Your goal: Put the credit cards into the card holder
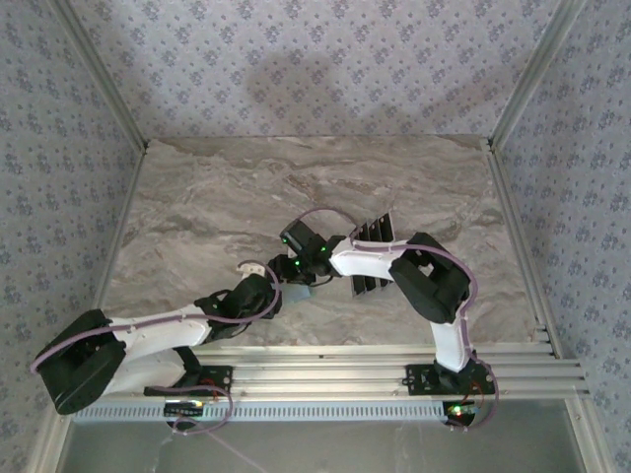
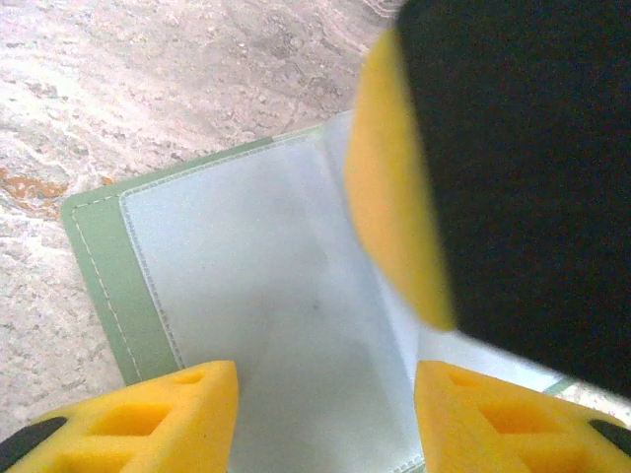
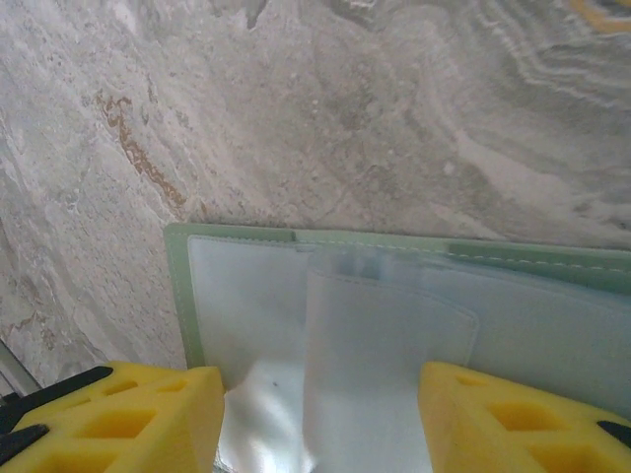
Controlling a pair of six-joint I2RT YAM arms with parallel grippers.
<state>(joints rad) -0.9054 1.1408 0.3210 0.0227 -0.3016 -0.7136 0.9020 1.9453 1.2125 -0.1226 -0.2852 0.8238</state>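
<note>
The left gripper (image 2: 323,384) has its two yellow fingers (image 2: 148,419) standing apart with nothing pinched between them. They sit over one edge of the card holder (image 2: 99,266), which lies opened out flat on the table (image 1: 197,197), its clear plastic pockets facing up inside a stitched sage-green border. Whether the fingertips press on the plastic I can't make out. The right gripper (image 3: 320,394) is spread much the same, either side of a loose clear pocket leaf (image 3: 385,365) that stands up from the holder's inside; I can't tell if it touches the leaf. From the left wrist, one yellow pad (image 2: 389,197) of that right gripper hangs close over the holder's right half, blurred. Seen from above, both arms meet a little left of centre in the near part of the marble-patterned table, the left arm reaching in from the lower left and the right arm bent round from its base on the right. The credit cards (image 1: 367,288) sit just right of where the grippers meet, a row of dark slats with pale edges, and the right arm's white forearm (image 1: 360,261) crosses over them. Patterned wallpaper panels (image 1: 296,59) stand around the table.
</note>
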